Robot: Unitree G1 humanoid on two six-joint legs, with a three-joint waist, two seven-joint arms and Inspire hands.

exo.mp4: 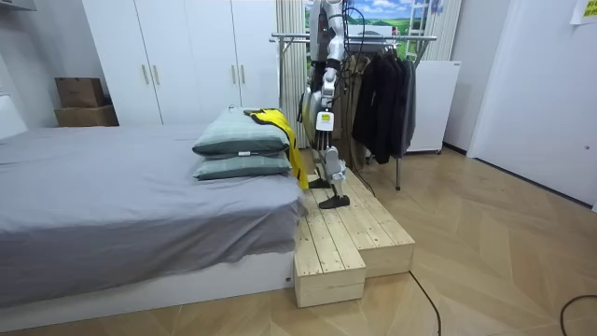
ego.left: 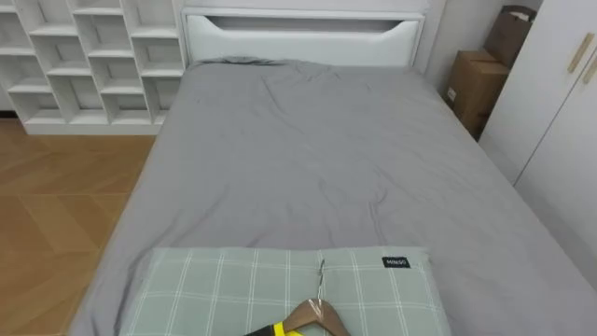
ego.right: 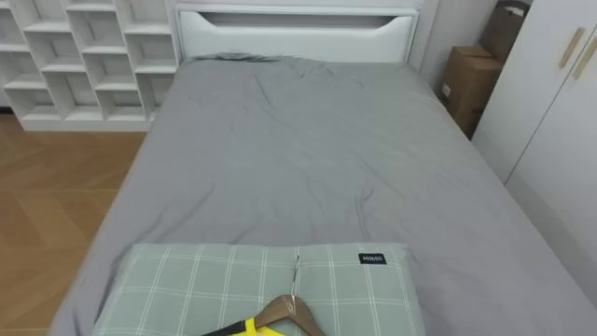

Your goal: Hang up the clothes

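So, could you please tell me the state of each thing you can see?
plaid pillows: stacked at the bed's foot.
wooden hanger: lying flat on the top pillow.
yellow garment: on the hanger, not yet hung.
wardrobe doors: closed.
dark clothes: hanging on the rack.

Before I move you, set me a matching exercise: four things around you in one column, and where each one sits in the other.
Things:
1. wooden hanger
2. cardboard box
3. white shelf unit
4. dark clothes

Places:
A. beside the white wardrobe
B. on the rail behind the robot
C. on the checked pillow, with the yellow garment
D. on the floor left of the head of the bed

Pairs: 1-C, 2-A, 3-D, 4-B
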